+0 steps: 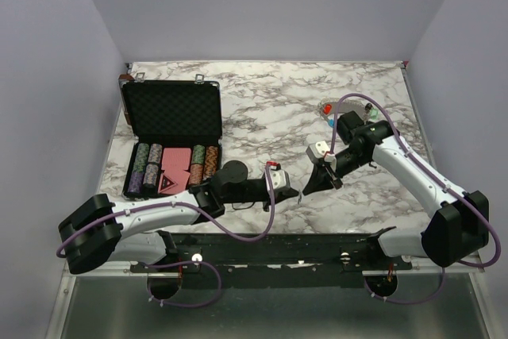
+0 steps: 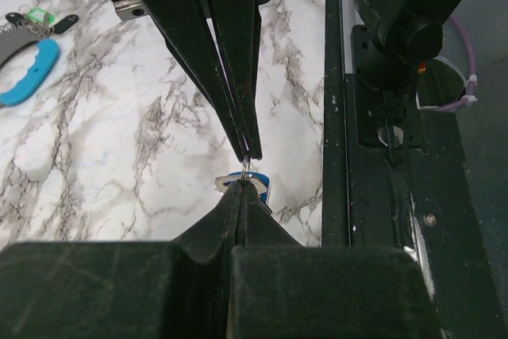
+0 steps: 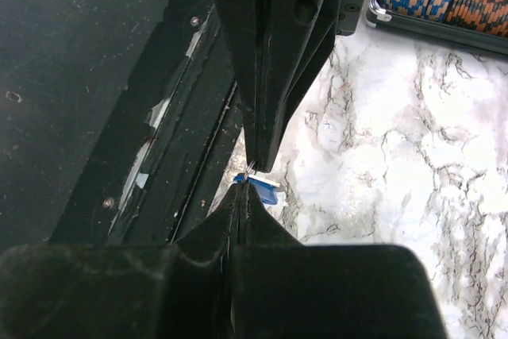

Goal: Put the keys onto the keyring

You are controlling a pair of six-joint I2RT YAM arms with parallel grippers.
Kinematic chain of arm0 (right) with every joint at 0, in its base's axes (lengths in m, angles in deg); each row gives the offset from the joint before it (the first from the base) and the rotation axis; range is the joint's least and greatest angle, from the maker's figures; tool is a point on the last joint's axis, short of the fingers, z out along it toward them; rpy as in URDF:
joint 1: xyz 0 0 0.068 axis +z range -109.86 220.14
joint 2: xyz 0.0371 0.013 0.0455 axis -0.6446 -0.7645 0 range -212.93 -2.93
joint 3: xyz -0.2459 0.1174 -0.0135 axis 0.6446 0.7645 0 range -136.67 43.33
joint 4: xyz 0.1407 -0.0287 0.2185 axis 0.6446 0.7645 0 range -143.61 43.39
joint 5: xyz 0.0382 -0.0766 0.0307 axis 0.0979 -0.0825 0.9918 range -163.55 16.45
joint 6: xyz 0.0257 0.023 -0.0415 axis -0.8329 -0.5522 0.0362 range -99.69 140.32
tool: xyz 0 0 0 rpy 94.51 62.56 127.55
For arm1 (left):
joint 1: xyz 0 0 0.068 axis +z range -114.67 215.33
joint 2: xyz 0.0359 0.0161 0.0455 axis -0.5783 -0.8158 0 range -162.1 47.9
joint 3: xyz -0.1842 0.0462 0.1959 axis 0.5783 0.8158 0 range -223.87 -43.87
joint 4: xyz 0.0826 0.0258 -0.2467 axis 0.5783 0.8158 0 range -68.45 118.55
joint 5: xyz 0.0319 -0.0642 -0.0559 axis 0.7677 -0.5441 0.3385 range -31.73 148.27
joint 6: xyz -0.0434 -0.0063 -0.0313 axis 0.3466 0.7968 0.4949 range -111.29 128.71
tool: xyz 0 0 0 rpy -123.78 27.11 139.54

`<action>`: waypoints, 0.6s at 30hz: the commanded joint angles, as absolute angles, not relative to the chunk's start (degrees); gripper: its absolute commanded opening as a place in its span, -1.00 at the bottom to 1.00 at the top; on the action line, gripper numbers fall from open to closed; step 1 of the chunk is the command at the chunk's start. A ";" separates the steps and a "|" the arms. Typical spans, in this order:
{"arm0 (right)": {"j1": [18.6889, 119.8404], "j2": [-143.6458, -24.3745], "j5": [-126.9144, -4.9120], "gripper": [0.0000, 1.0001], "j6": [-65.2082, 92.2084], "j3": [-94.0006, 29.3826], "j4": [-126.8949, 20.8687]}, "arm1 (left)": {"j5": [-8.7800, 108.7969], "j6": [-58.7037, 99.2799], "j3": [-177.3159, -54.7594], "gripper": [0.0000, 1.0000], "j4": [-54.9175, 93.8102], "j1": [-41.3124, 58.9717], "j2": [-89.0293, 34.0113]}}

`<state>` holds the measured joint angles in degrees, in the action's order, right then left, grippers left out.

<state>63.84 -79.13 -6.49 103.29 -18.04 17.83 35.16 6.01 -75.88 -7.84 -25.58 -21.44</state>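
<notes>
Left gripper (image 2: 241, 194) and right gripper (image 2: 248, 147) meet tip to tip near the table's front edge, between the two arm bases. Each has its jaws pressed together with no gap showing. The keyring, a thin wire loop (image 2: 248, 166), runs between the two tips, and the small key with a blue plastic head (image 2: 260, 190) sits crosswise at that junction, blade to one side and head to the other. Which gripper actually carries the key cannot be determined from either wrist view. The long grey object with a light-blue section (image 2: 30, 77) is not at the junction. It lies flat on the white marble-patterned table (image 1: 262, 109), well apart from the tips, toward the far side and to the robot's right. Its blue section runs diagonally in the left wrist view. The green-headed key (image 2: 37, 15) lies just beside it, and the red-headed key (image 1: 327, 107) lies near it. Judgement: the right arm is the nearer one, its wrist being close to that cluster. The blue key and the keyring are already together at the gripper tips.
</notes>
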 commanded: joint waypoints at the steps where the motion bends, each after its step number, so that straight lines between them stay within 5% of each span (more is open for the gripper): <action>1: 64.31 -77.99 -4.38 -0.87 101.09 -16.79 15.57 | 35.41 8.44 -79.28 -1.00 -4.48 -26.02 -20.75; 8: 64.31 -75.62 -6.22 -0.01 88.72 -17.49 9.86 | 36.65 14.24 -85.16 -1.00 12.99 -26.02 -19.60; 18: 64.31 -75.61 -6.84 0.07 78.25 -19.34 7.22 | 39.19 17.50 -99.66 -1.00 44.73 -26.02 -23.90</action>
